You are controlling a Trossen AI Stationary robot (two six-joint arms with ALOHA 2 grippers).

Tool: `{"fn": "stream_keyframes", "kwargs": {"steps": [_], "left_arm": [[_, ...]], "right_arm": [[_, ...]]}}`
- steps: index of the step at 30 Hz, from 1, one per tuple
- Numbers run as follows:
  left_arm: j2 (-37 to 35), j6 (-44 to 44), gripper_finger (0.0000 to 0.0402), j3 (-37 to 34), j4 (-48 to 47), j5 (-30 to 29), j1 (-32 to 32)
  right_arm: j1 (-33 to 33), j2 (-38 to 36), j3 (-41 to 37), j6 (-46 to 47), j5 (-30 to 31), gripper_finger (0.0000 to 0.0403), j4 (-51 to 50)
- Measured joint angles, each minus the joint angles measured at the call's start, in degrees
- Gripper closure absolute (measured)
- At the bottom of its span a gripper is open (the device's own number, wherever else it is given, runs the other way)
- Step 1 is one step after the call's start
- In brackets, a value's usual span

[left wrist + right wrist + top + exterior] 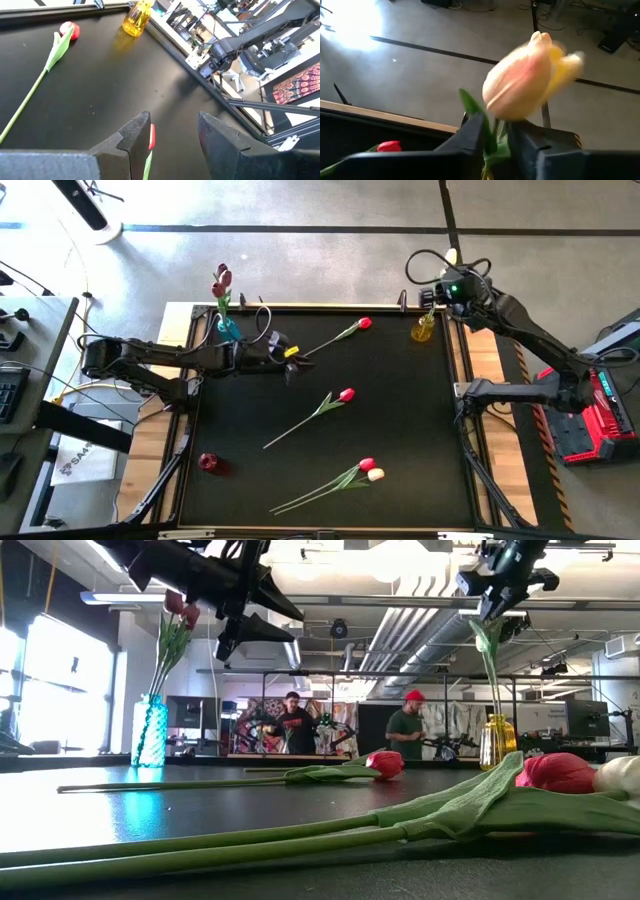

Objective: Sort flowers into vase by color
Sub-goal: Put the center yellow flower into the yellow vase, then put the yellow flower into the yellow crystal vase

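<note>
R fingers: either side of the stem of a cream tulip, just under the head; gap narrow, stem w/ leaf between the two. Can't tell if they pinch it or have let go.
Cream tulip: upright, stem running down into the yellow vase at the far-R corner of the bench; head pokes up past the wrist.
R arm: reaches in from the R edge, wrist right over that vase.
L fingers: spread, nothing between them; hang above the bench near the far-L side, beside the blue vase.
Blue vase: holds dark pink tulips, standing up.
Nearest loose flower: red tulip on the far side; head toward the yellow vase, stem slanting back toward the L fingers, its tip close to them. Long axis roughly in line w/ the L arm's reach.
Other loose ones: second red tulip mid-bench, stem slanting toward the near-L; red + cream pair near the front edge, lying touching.
Red vase: near-L, no flowers in it, well apart from both arms.
Nearer arm, my read: L for the far red tulip; a grip from above, across the stem, looks likeliest.
Room: two people behind the bench in the low view, not at it.
</note>
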Motion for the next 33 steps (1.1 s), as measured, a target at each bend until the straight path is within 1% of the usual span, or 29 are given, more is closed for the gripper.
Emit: {"fn": "stream_keyframes", "kwargs": {"steps": [3, 6, 9, 11, 15, 21, 24, 28, 33], "left_arm": [[0.0, -0.1, 0.0250, 0.0, -0.7, 0.0, -0.2], [0.0, 0.0, 0.0250, 0.0, -1.3, 0.3, -0.2], [0.0, 0.3, 0.0250, 0.0, -1.4, 0.5, -0.2], [0.0, 1.4, 0.0250, 0.0, -1.4, 1.7, -0.1], [0.0, 3.3, 0.0250, 0.0, -1.4, 3.6, -0.2], [0.0, 5.1, 0.0250, 0.0, -1.6, 2.8, -0.2], [0.0, 6.9, 0.0250, 0.0, -3.6, 1.8, -0.2], [0.1, 8.0, 0.0250, 0.0, -6.2, -1.6, -0.5], [2.0, 11.1, 0.0250, 0.0, -5.9, -3.9, -0.7]], "right_arm": [[0.0, -0.6, 0.1, 0.1, 0.0, 0.0276, 0.1], [0.0, -1.1, 1.1, 0.1, -0.9, 0.0239, -0.1], [0.1, -1.7, 3.2, 1.6, -2.5, 0.0214, -1.7], [0.3, -2.1, 5.0, 3.0, -3.3, 0.0204, -3.1], [1.4, -2.6, 9.5, 4.6, -4.0, 0.0195, -7.0], [3.3, -2.7, 14.8, 8.3, -4.1, 0.0194, -13.1], [5.1, -2.7, 16.3, 10.8, -4.6, 0.0194, -15.1], [8.7, -2.8, 17.0, 12.1, -8.2, 0.0194, -14.3], [15.4, -2.8, 17.3, 14.7, -10.4, 0.0194, -11.6]]}}
